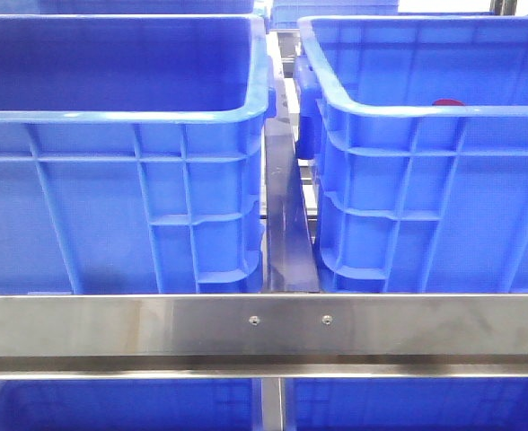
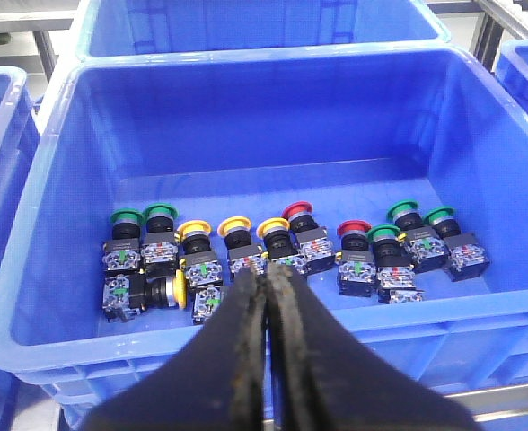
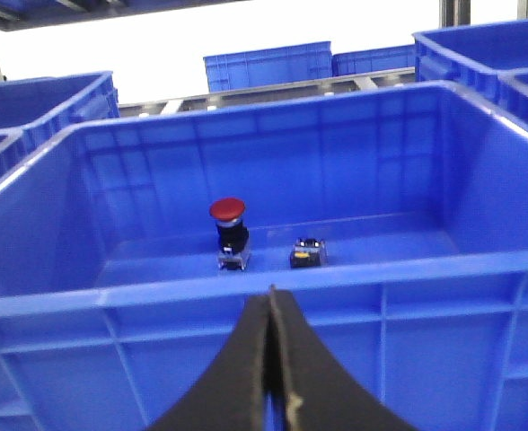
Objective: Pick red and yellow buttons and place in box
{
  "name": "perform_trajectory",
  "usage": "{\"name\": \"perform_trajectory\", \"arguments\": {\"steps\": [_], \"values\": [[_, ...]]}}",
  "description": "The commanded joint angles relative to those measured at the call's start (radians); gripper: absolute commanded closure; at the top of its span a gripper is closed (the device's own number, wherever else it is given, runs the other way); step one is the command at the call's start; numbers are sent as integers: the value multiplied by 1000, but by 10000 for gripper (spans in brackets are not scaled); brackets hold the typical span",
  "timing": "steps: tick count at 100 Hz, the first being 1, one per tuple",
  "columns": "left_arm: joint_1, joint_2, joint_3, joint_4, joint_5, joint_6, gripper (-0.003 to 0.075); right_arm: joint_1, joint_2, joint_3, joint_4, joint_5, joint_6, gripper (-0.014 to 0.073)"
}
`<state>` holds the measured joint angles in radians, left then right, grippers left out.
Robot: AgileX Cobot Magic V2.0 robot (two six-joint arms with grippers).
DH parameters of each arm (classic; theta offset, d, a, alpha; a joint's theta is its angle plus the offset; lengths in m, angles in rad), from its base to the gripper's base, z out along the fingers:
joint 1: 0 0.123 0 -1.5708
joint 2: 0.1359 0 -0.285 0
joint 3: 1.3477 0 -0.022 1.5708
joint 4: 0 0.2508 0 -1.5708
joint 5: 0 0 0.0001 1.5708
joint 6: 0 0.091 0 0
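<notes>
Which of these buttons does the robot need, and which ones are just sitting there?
For the job:
- red buttons and yellow buttons in the full crate
- the box already holding a red button

Just sitting there:
- green buttons
- small capless part
- steel rail

A brushed steel rail (image 1: 264,328) runs across the lower part of the front view, with two small screws (image 1: 290,320) near its middle. Between the containers, at the centre of the frame, a dark metal divider (image 1: 288,233) stands upright. In the right wrist view the top of the frame is blown-out white light (image 3: 246,31) (no detail shows there), and further blue crates (image 3: 268,65) sit at the upper middle on a metal shelf (image 3: 336,85).
</notes>
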<state>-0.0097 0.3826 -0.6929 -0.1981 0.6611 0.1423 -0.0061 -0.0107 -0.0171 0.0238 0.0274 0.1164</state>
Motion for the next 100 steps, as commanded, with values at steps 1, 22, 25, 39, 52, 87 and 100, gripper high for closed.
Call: {"name": "perform_trajectory", "arguments": {"steps": [1, 22, 25, 39, 52, 87, 100], "values": [[2, 12, -24, -18, -75, -8, 739, 2, -25, 2, -14, -125, 2, 662], [2, 12, -24, -18, -75, -8, 739, 1, -25, 25, -14, -157, 2, 662], [2, 12, -24, -18, -75, -8, 739, 1, -25, 25, -14, -156, 2, 662], [2, 12, -24, -18, -75, -8, 739, 1, -25, 25, -14, -156, 2, 662], [2, 12, -24, -18, -75, -8, 739, 1, -25, 25, -14, -156, 2, 662], [2, 12, -24, -18, -75, -8, 739, 1, -25, 25, -14, -156, 2, 662], [2, 12, -24, -18, -75, -8, 739, 1, -25, 25, -14, -156, 2, 662]]}}
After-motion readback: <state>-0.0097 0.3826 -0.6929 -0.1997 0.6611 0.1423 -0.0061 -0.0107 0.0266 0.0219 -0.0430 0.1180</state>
